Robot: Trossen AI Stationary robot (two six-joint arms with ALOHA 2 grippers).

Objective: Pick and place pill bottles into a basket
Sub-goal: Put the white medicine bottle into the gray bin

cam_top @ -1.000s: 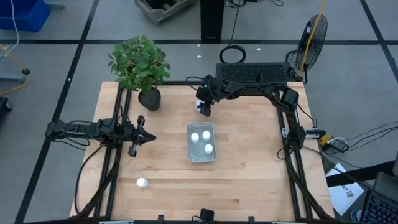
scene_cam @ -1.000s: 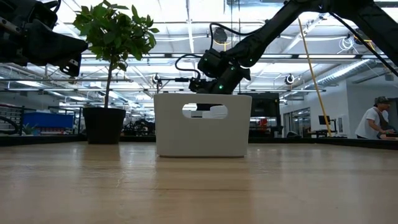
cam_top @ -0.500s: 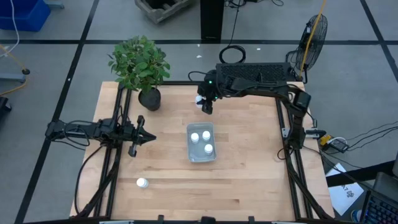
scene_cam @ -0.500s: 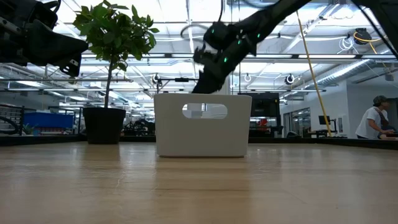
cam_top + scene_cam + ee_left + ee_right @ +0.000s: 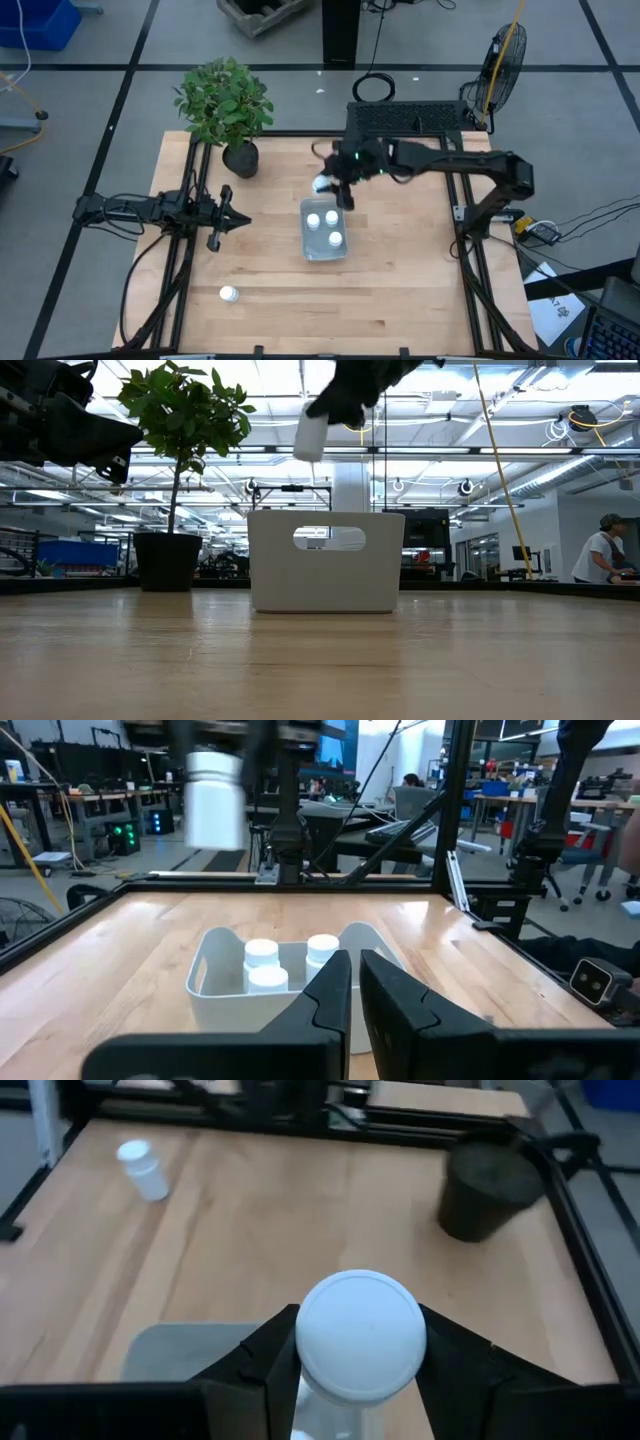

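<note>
Lifted, right pincer (image 5: 340, 187) clamps a pill bottle (image 5: 322, 184) above the basket (image 5: 323, 243) rim

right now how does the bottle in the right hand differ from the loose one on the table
The held pill bottle is in the air, clamped in the right hand near the basket's far end. The loose pill bottle rests on the table, far from the basket, with no hand touching it. Both are small, white and capped.
</note>
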